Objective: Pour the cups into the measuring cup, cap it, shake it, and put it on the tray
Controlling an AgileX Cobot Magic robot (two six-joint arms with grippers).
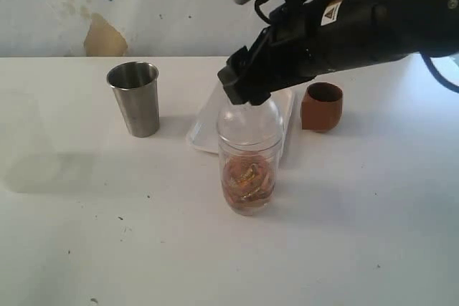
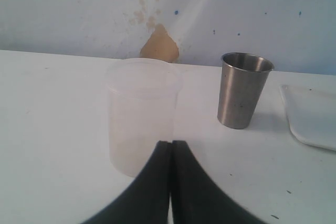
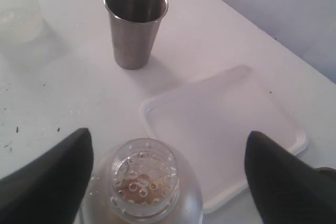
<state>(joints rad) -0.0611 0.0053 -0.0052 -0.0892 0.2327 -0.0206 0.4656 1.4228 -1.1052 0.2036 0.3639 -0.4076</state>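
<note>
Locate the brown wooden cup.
In the exterior view, the brown wooden cup stands upright right of centre, just beside the right edge of the white tray.

Four vessels stand on the table: one steel tumbler at ten o'clock from the middle, one brown wooden cup at two o'clock, one clear measuring cup in the middle, and one frosted plastic cup out at nine o'clock. There is one white tray, at twelve o'clock just behind the measuring cup, and one clear domed cap on that cup. The small ring-shaped pieces inside it are too many and too blurred to count.
</note>
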